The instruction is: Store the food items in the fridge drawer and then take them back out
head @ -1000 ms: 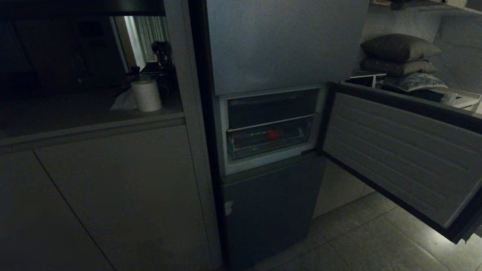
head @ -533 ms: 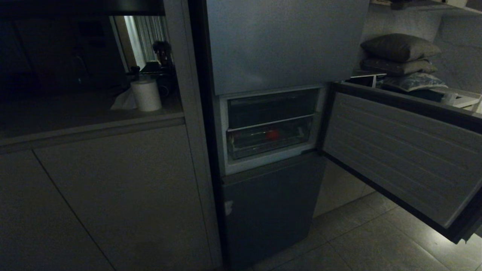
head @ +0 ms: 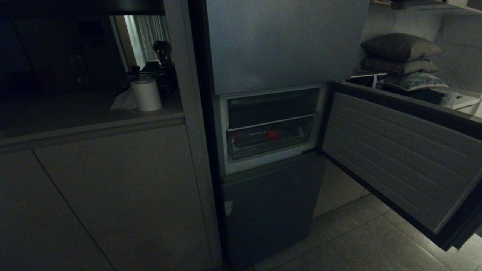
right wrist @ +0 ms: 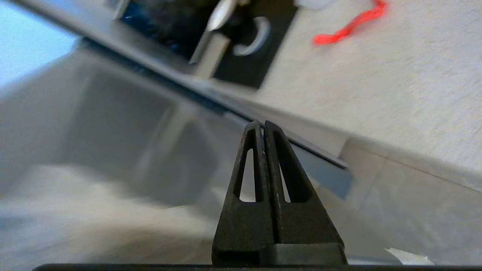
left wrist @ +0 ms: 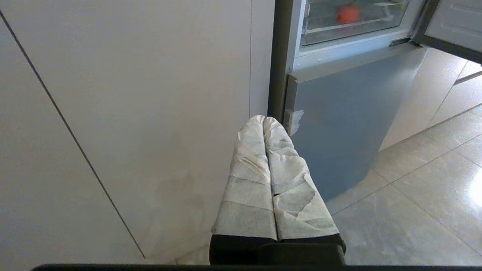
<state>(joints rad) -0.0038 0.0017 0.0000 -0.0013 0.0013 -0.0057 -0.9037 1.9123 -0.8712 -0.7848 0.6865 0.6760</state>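
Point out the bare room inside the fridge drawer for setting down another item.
In the fridge drawer, the round red food item sits right of middle. Bare floor shows between it and the drawer's left wall, the widest patch. A narrower strip lies between it and the right wall. The shelf above looks dark; its contents cannot be told.

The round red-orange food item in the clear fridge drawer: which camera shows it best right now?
The left wrist view: the round red-orange food item is brightly lit inside the clear plastic fridge drawer, though near the frame's edge. The head view shows it only as a dim red spot. The right wrist view does not show it.
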